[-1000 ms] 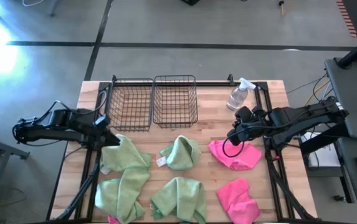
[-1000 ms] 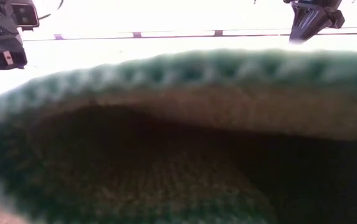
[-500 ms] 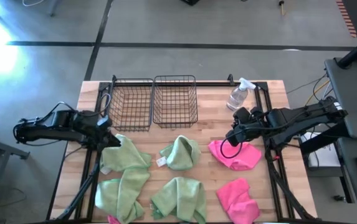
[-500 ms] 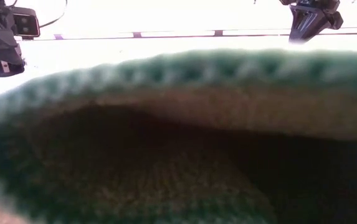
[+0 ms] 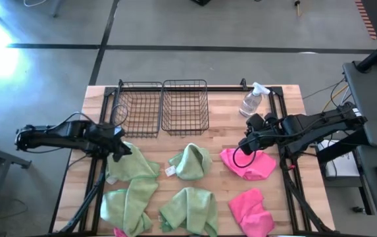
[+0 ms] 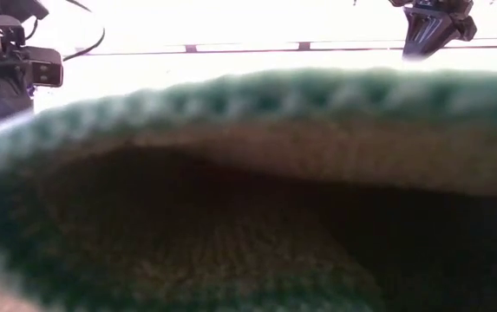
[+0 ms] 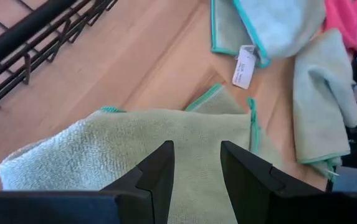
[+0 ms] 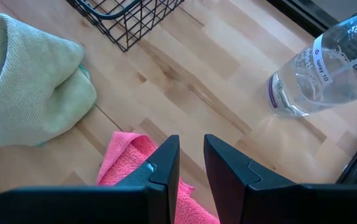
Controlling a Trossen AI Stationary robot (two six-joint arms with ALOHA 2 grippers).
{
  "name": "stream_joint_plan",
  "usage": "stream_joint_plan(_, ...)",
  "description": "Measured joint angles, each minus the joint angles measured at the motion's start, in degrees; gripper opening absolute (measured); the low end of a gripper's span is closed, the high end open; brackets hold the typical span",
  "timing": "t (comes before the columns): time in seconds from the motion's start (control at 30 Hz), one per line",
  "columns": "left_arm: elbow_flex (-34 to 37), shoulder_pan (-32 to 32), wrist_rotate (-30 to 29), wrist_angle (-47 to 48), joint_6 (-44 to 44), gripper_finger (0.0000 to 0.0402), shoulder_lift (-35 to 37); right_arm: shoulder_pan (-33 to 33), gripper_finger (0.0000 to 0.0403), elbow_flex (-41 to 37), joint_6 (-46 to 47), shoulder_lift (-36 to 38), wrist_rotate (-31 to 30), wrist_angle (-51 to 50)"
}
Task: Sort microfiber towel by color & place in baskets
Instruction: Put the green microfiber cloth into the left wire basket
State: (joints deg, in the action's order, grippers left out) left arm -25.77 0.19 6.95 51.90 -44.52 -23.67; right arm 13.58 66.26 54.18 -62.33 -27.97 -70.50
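Several light green towels lie on the wooden table: one at the left (image 5: 134,166), one in the middle (image 5: 190,161), and two near the front (image 5: 129,205) (image 5: 189,209). Two pink towels lie at the right (image 5: 251,164) (image 5: 251,210). Two black wire baskets (image 5: 139,108) (image 5: 185,105) stand side by side at the far edge. My left gripper (image 5: 120,150) (image 7: 194,168) is open over the left green towel (image 7: 128,149). My right gripper (image 5: 244,147) (image 8: 192,163) is open over the far edge of the upper pink towel (image 8: 125,158).
A clear spray bottle (image 5: 252,100) (image 8: 328,68) stands at the far right, just beyond my right gripper. A green towel (image 6: 248,199) lies right in front of the low camera and fills most of its view. A pink scrap (image 5: 119,232) shows at the front edge.
My left gripper has gone down over the left green towel's far corner. My right gripper has kept still. No towel has moved.
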Motion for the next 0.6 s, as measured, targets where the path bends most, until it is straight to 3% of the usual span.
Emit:
stream_joint_plan(0.3,-3.72,0.02,1.54,3.01,0.23,0.0116,-4.37,-0.02,0.0068,0.0,-0.27,0.0,0.0,0.0)
stream_joint_plan(0.47,-7.18,-0.01,6.93,3.4,0.48,0.0116,-5.84,-0.01,0.0068,-0.02,-0.38,0.0,0.0,0.0)
stream_joint_plan(0.6,-9.85,-0.15,7.66,9.54,0.54,0.0116,-7.08,-0.02,0.0068,-0.02,-0.38,0.0,0.0,0.0)
